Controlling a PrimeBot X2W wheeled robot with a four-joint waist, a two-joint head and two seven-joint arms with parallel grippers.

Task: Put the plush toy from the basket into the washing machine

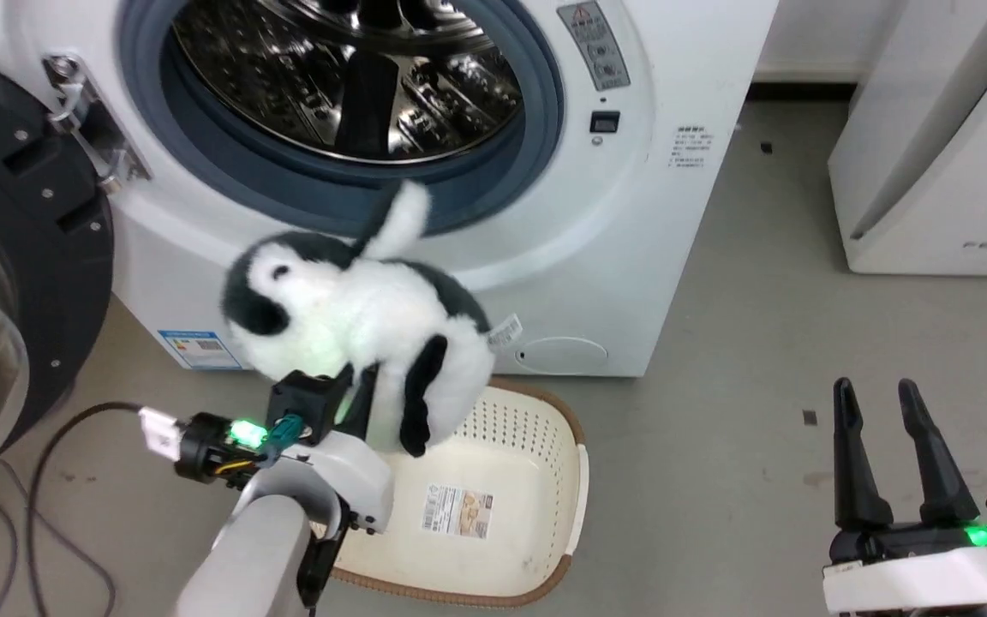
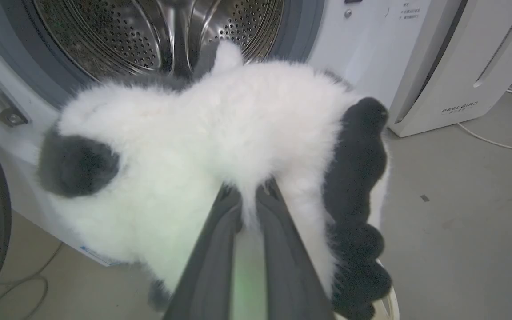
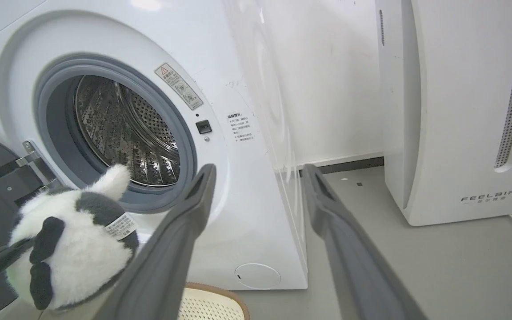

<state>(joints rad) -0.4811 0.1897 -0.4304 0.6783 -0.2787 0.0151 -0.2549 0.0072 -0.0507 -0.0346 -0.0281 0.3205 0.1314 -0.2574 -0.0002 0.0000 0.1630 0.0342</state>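
In the plush toy [image 2: 202, 133], the left claw [image 2: 250, 198] hides its tips.

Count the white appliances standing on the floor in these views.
2. The washing machine is at the upper left of the head view; the FEELBIRD-marked appliance stands at the upper right, apart from it. Others may lie outside the frames.
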